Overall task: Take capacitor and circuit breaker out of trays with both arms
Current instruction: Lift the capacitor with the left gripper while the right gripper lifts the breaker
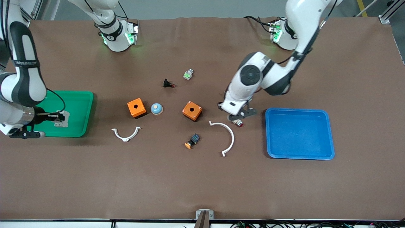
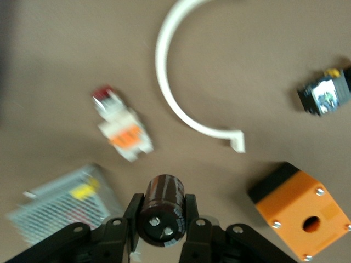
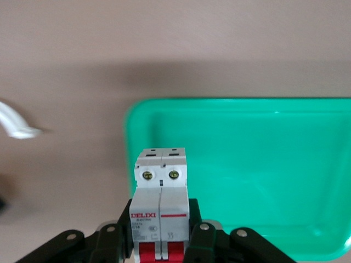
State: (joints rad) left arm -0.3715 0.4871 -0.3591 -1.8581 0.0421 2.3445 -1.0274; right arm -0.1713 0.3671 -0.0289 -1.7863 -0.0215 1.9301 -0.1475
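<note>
Over the green tray [image 1: 80, 104], the right claw [image 1: 60, 117] grips the breaker [image 3: 160, 200]; the left claw [image 2: 160, 230] clamps the capacitor [image 2: 162, 208].

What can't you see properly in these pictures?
- Front view: the capacitor is hidden under the left gripper; only the left wrist view shows it, clamped.
- Front view: the breaker, held by the right gripper over the green tray, is too small to read.
- Right wrist view: the breaker's red levers are cut off by the frame edge.
- Left wrist view: a grey meshed object is blurred, unidentifiable.
</note>
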